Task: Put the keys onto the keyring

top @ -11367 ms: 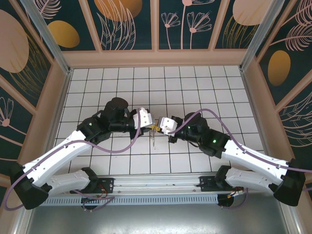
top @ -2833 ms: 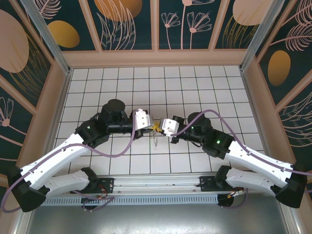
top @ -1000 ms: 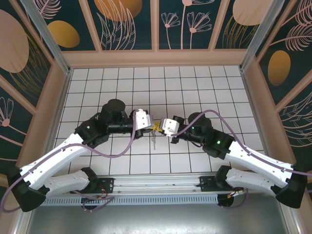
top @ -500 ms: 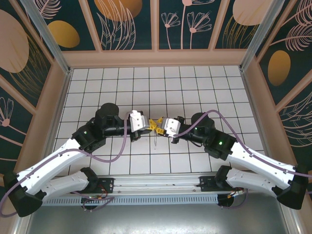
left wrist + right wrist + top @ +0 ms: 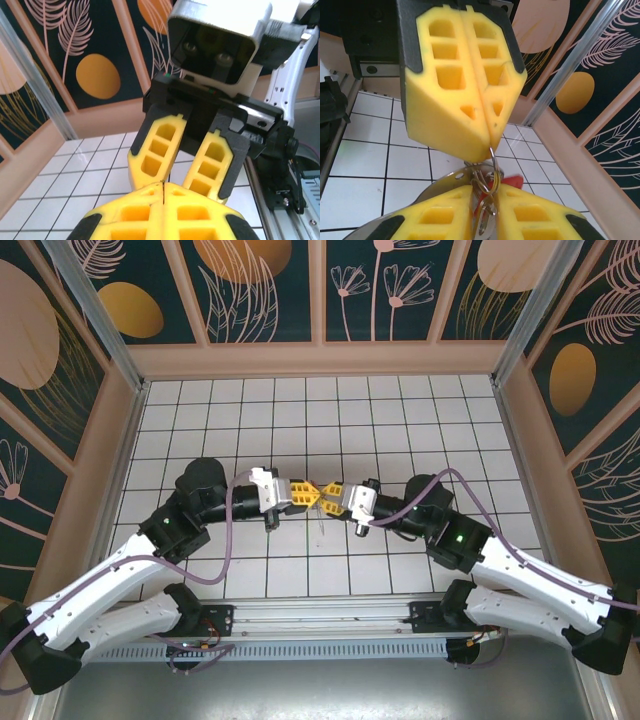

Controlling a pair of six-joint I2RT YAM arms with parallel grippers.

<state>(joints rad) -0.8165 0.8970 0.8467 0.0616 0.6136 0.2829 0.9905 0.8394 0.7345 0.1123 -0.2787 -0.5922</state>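
Observation:
My left gripper (image 5: pixel 314 492) and right gripper (image 5: pixel 326 496) meet tip to tip above the middle of the tiled floor. In the right wrist view the left gripper (image 5: pixel 487 146) is shut on a thin wire loop (image 5: pixel 493 156) that runs down to the red-headed keys (image 5: pixel 514 180). My right gripper (image 5: pixel 487 195) has its fingers a little apart, around the silvery keyring (image 5: pixel 445 183) and a knot of small rings. The left wrist view has my left gripper (image 5: pixel 163 188) shut, with the right gripper's fingers (image 5: pixel 207 165) just beyond it.
White tiled floor (image 5: pixel 400 420) is ringed by low tan walls (image 5: pixel 320 360) and patterned panels. A metal rail (image 5: pixel 320 615) with the arm bases runs along the near edge. Open tiles lie behind and to both sides of the grippers.
Both wrists have drawn outward and tilted level, so the yellow fingers now show from above. The tips still meet at the same spot in the middle.

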